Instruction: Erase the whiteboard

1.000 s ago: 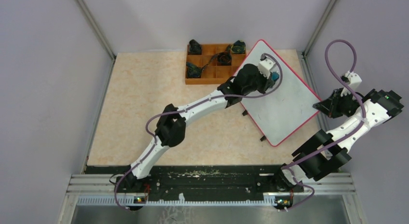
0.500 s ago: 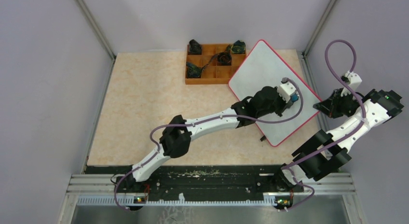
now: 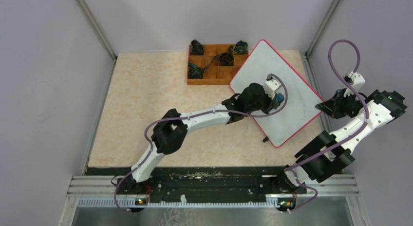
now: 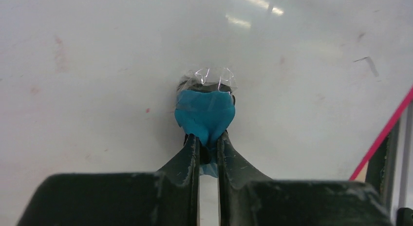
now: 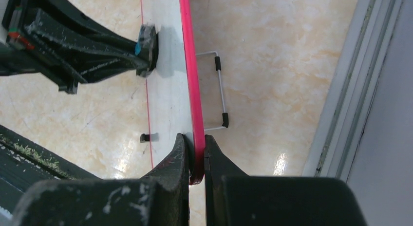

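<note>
From above: whiteboard (image 3: 297, 111) at the far right of the table (image 3: 146, 104), turned cornerwise, just right of an orange tray (image 3: 195, 81); left gripper (image 3: 279, 96) over its middle, right gripper (image 3: 325, 107) at its right edge. Left wrist: jaws nearly together, clamped on a blue pad (image 4: 204, 114) pressed to the white surface, faint red smudges nearby. Right wrist: jaws pinched tight on the red rim.
</note>
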Action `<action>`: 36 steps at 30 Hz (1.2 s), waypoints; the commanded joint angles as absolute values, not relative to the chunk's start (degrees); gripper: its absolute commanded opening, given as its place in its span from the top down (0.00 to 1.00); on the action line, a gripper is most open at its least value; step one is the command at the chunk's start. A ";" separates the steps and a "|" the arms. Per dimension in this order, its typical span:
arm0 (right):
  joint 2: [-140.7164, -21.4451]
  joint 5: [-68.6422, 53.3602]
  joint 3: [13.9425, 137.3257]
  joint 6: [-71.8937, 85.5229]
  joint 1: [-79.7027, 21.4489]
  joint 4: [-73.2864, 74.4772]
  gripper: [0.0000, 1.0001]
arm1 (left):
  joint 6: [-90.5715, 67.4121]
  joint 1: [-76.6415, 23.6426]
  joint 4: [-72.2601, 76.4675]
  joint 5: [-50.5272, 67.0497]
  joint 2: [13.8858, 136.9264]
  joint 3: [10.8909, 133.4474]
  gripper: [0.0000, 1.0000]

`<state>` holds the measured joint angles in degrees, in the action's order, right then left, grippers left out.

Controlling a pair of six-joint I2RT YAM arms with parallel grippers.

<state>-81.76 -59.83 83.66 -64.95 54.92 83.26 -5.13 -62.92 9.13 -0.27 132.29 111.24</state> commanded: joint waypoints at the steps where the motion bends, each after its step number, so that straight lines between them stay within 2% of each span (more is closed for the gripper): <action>1: -81.21 -54.60 81.24 -71.81 52.23 85.87 1.00 | -5.32 -56.78 4.49 -3.10 132.92 106.63 1.00; 10: -81.13 -54.22 81.21 -71.98 52.23 85.87 1.00 | -5.85 -53.75 1.73 -2.00 134.84 112.88 1.00; 21: -81.21 -54.12 81.04 -72.03 52.20 85.82 1.00 | -3.14 -64.69 1.92 -1.18 136.66 118.55 1.00; 27: -81.10 -54.27 80.59 -72.16 52.16 85.86 1.00 | -2.32 -68.49 2.75 -0.04 133.91 117.28 1.00; 36: -81.12 -54.47 81.34 -71.41 52.21 85.71 1.00 | -0.74 -67.52 1.49 -4.16 126.05 111.11 1.00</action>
<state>-81.73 -60.73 83.59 -64.97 54.83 84.20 -1.37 -67.79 1.65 -4.93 131.74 113.43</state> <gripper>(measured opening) 0.048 0.154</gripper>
